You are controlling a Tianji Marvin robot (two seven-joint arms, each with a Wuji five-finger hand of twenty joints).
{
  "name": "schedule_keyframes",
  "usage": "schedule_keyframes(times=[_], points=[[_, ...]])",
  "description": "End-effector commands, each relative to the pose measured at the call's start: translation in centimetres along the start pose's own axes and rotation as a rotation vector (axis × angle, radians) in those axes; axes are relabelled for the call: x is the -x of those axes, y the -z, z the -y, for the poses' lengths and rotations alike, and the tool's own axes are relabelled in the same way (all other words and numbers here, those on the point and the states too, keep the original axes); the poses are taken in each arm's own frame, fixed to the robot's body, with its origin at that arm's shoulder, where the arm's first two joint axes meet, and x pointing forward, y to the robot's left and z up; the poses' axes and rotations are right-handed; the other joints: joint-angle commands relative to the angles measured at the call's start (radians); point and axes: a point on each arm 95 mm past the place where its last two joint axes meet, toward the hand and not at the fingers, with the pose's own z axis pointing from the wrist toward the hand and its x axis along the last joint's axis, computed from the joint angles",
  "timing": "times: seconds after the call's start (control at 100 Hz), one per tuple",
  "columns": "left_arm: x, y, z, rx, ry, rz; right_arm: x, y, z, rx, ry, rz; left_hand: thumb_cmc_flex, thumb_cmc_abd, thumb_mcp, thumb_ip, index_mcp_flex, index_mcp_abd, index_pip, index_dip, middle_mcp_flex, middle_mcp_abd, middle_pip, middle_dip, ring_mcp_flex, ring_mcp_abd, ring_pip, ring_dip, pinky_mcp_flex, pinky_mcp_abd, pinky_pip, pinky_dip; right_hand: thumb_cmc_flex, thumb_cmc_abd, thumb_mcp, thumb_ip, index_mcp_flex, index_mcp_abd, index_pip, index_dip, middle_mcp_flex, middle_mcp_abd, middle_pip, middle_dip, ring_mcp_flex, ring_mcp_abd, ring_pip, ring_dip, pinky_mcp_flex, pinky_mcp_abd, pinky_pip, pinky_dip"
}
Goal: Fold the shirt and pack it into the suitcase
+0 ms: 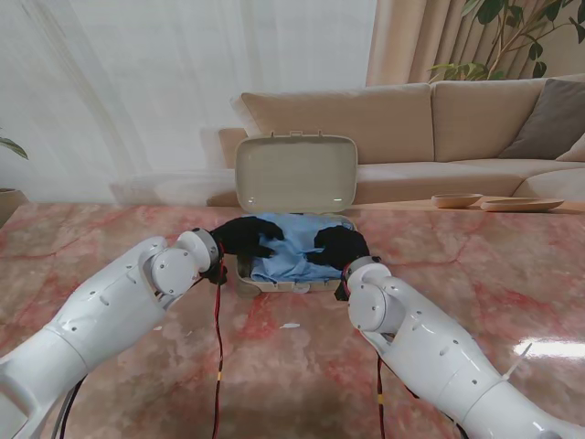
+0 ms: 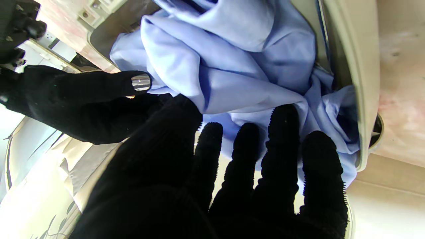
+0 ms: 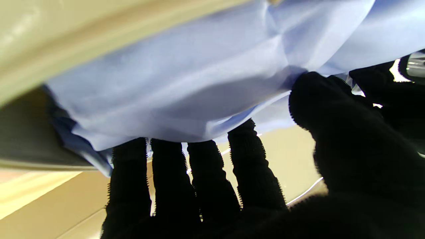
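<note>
Inside the open suitcase point(image 1: 294, 176), the blue shirt point(image 1: 297, 245) lies crumpled.

Crumpled light-blue shirt point(image 1: 297, 245) bunched inside open beige suitcase point(image 1: 294, 174), lid upright.

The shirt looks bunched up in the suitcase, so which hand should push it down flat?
Probably the left hand: the blue shirt bunches most on its side, fingers already there.

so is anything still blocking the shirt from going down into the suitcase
Nothing visible does. The shirt already lies bunched inside the open suitcase, lid up behind it, with the left hand and right hand resting on the cloth.
</note>
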Motion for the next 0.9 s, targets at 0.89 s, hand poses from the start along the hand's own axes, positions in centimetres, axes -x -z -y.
schedule_keyframes(times=[0.89], points=[[-2.0, 2.9, 3.2, -0.092, -0.020, 0.012, -1.1, 2.7, -2.8, 0.094, -0.021, -0.064, 0.028, 0.071, -0.118, 0.019, 0.007, -0.023, -0.022, 0.006, 0.015, -0.002, -0.023, 0.000, -0.039, 0.024, -0.031, -0.015, -0.025, 0.022, -0.028, -0.030, -0.002, 0.048, -0.060, 0.050, 0.009, -0.021, 0.002, -0.019, 0.007, 0.002, -0.040, -0.029, 0.002, -0.001, 0.016, -0.002, -0.010, -0.003, 0.001, -0.036]])
